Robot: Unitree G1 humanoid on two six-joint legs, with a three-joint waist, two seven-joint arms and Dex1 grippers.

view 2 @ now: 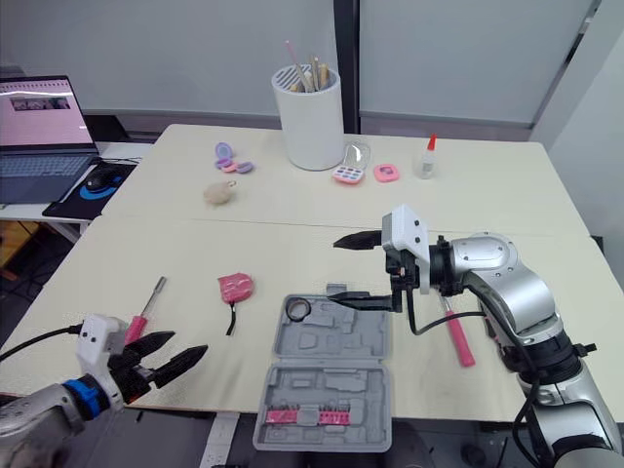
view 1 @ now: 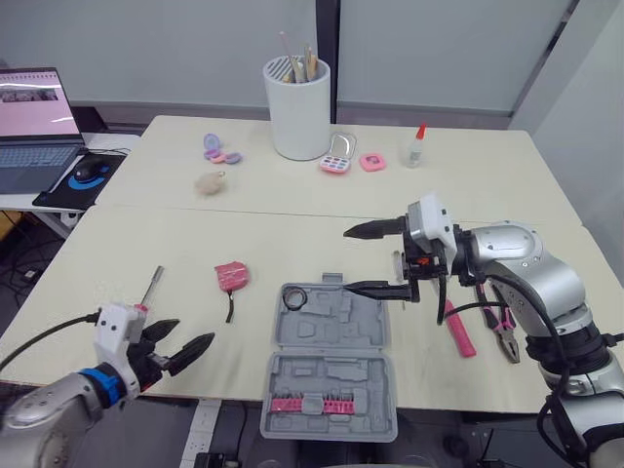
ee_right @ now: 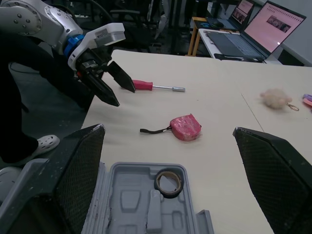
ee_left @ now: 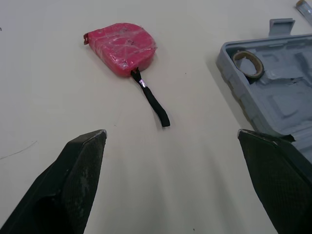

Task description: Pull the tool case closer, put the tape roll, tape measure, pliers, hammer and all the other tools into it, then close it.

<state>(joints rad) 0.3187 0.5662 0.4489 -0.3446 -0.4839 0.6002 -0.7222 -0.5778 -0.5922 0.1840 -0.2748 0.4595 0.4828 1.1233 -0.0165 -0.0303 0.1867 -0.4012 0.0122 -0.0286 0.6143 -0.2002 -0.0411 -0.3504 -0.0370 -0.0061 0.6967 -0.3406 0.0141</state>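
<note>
The grey tool case (view 1: 330, 363) lies open at the near table edge, with the tape roll (view 1: 295, 296) in its far left corner. Left of it rests the pink tape measure (view 1: 231, 276) with its black strap, and further left a pink-handled screwdriver (view 1: 151, 290). My right gripper (view 1: 347, 259) hangs open above the case's far edge, nothing in it. A pink-handled tool (view 1: 458, 328) and the pliers (view 1: 502, 333) lie right of the case, partly behind my right arm. My left gripper (view 1: 185, 341) is open and empty at the near left edge, pointing toward the tape measure (ee_left: 122, 46).
A white cup of brushes (view 1: 297, 107), small pink and purple items (view 1: 336, 161), a glue bottle (view 1: 416, 146) and a fluffy keychain (view 1: 209, 182) sit on the far table. A laptop (view 1: 34, 127) and mouse stand on a side desk at far left.
</note>
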